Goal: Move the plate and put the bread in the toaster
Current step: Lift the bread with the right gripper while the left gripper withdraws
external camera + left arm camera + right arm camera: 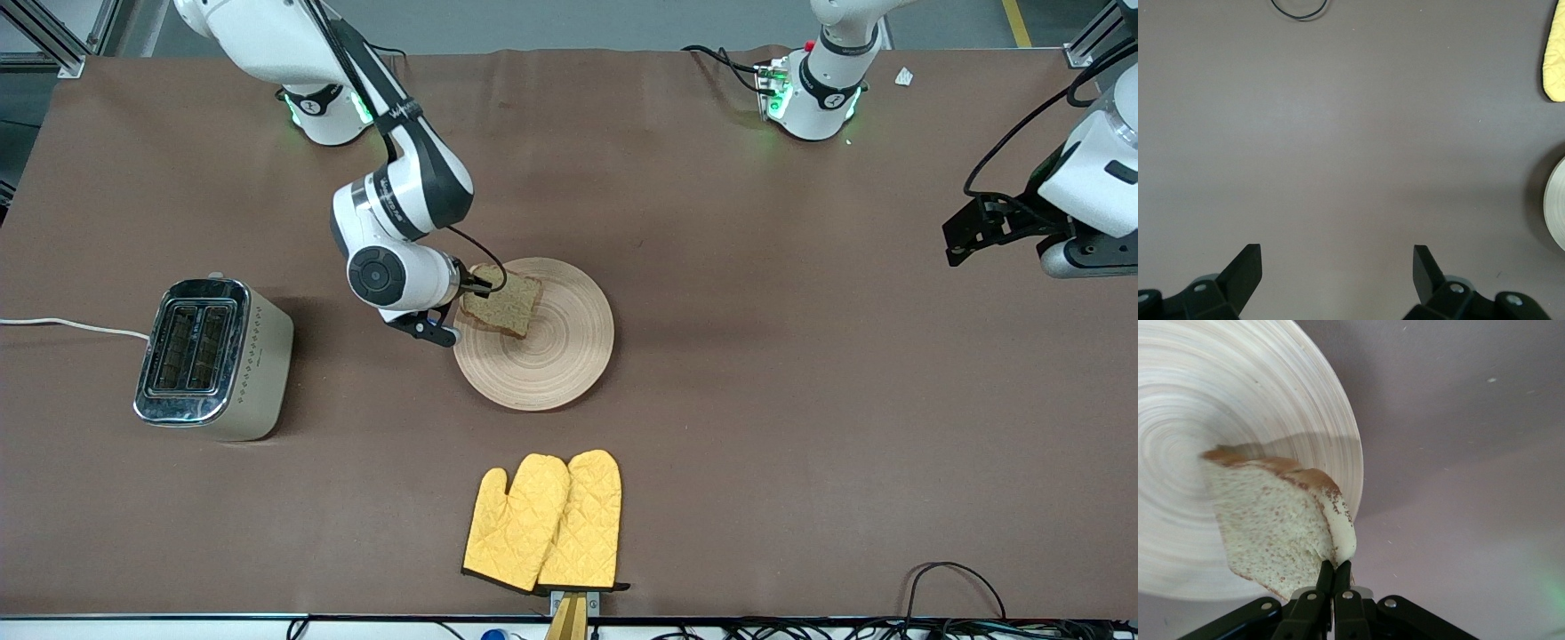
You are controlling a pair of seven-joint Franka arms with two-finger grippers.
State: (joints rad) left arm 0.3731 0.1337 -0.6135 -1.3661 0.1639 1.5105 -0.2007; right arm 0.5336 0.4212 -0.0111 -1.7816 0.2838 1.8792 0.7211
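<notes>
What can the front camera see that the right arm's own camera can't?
Only the front view shows the cream-beige chrome-topped toaster, the pair of yellow quilted oven mitts and the open left claw waiting over the table's left-arm end. Both views show the right claw pinching the crust. Both show the brown wholegrain bread slice over the round light wooden plate.

yellow oven mitts [544, 523], brown table [800, 400]

Right end effector [1335, 570] clamped, left end effector [1338, 267] agape
</notes>
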